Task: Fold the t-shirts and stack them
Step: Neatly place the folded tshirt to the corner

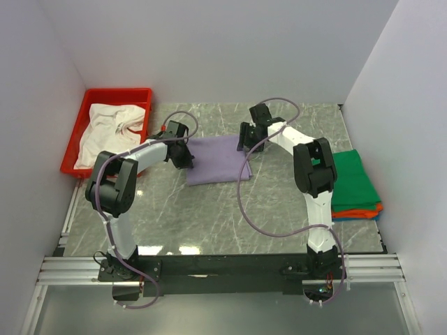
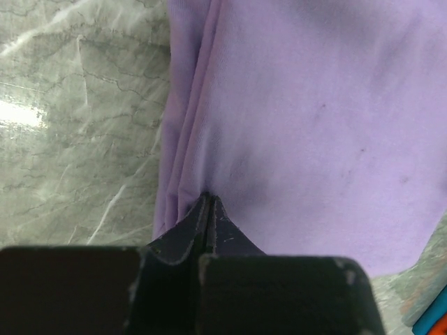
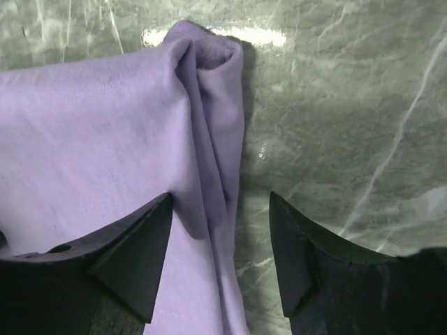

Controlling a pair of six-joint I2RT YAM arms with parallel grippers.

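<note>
**Fold in progress on the lavender t-shirt [image 1: 216, 160].** The shirt lies as a partly folded rectangle at the centre of the counter [image 1: 209, 220], between the two arms.

The left gripper [image 2: 207, 199] sits at the shirt's left edge. Its jaws are clenched on the bunched fold of cloth there, and the wrist view shows the fabric puckering toward the tips.

The right gripper [image 3: 221, 201] hovers at the opposite edge with its jaws released. They straddle the gathered right-hand hem, one finger over cloth and the other over bare counter, and nothing is held on this side.

A finished stack rests at the counter's right margin, well apart: green t-shirt [image 1: 353, 178] on top, orange t-shirt [image 1: 349, 211] and blue t-shirt [image 1: 356, 217] beneath. A white t-shirt [image 1: 108, 129] lies crumpled in the red tray [image 1: 119, 91] at far left, not yet folded.

Judged step: taking hold of both side edges for a further fold. The next move appears to call for the right jaws to descend and close on the hem, so that both edges lift together. A one-sided pull would likely drag the layers askew.
</note>
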